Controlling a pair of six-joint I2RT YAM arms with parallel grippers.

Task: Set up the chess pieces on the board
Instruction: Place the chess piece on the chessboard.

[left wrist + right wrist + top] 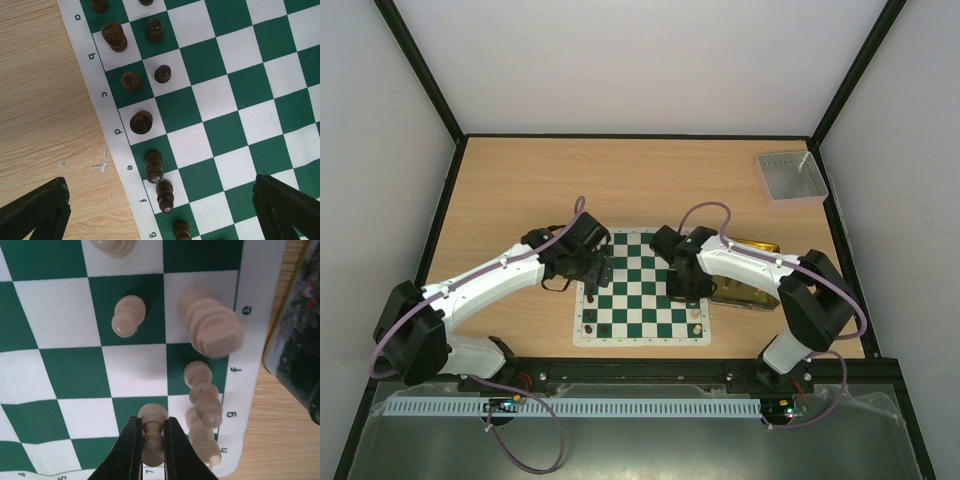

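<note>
— What has the right gripper (151,421) got?

— A cream-white pawn (152,412), pinched at the stem, both fingers closed tight on it. It is at 6 o'clock in the right wrist view, at the board's (60,365) corner by the "7" and "h" marks. Whether its base touches the mat is hidden.

— And around it?

— More cream-white pieces (212,327) crowd the lettered border, from 1 to 3 o'clock of the held pawn. A lone pawn stands on a green square at about 12 o'clock.

— The left gripper (159,179)?

— Fingers spread wide, grasping nothing, above the opposite side of the board. Black pieces (141,122) stand in a row along the a-to-g border. Three more sit one file in, toward 12 o'clock of that view.

— The wider layout?

— From above, the board lies at the table's (520,190) 6 o'clock edge, between the two arms. A yellow tray (758,246) lies just beside the board's 3 o'clock side, partly under the right arm. A grey tray (792,177) sits well apart, at 1 o'clock from the board.
</note>
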